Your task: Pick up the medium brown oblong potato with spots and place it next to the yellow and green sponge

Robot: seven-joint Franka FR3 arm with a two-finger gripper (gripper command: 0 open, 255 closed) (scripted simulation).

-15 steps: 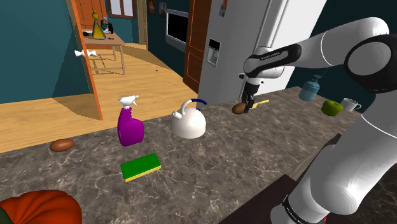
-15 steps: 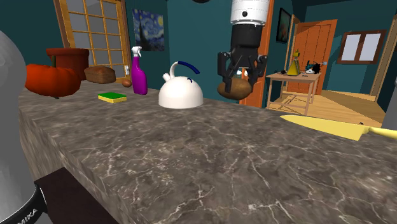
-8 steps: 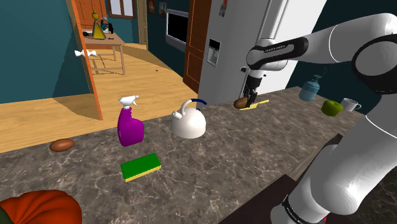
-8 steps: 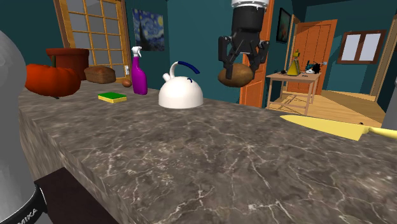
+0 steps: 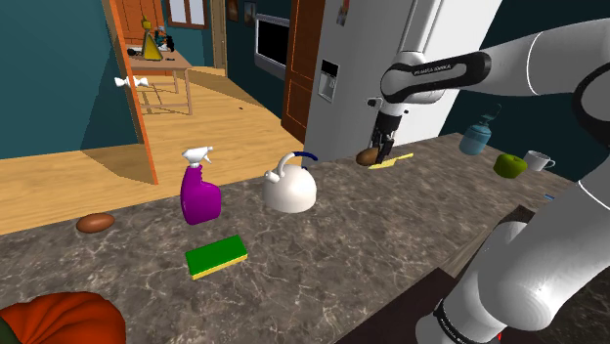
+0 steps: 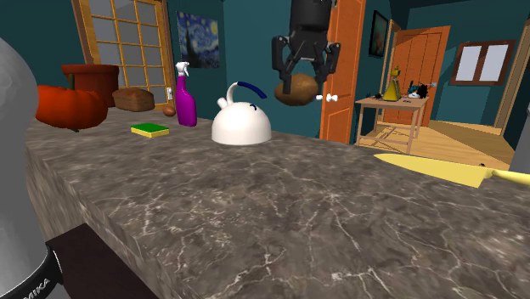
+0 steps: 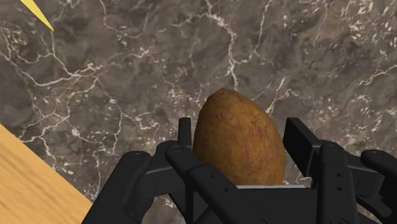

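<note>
My claw (image 6: 300, 78) has risen and swung toward the second exterior view's left since a moment ago, taking the brown, oblong, speckled potato (image 6: 296, 88) with it. The claw is clenched on the potato: in the wrist view my two black fingers (image 7: 183, 137) press against its sides, and its rounded end (image 7: 238, 137) points away from my hand. It hangs in the air, clear of the dark, white-veined marble desk (image 5: 323, 254).

In the second exterior view the potato is above and just to the right of the white rounded kettle with a blue handle (image 6: 241, 121). The yellow and green flat sponge (image 6: 150, 130) lies well apart from it, beyond the kettle and beside the purple spray bottle with a white trigger (image 6: 185, 104).

In the shoulder view the potato (image 5: 369, 156) is over the far part of the desk, while the sponge (image 5: 216, 256) lies nearer the camera, in front of the bottle (image 5: 199, 191). A yellow knife blade (image 6: 450, 170) lies flat on the desk.
</note>
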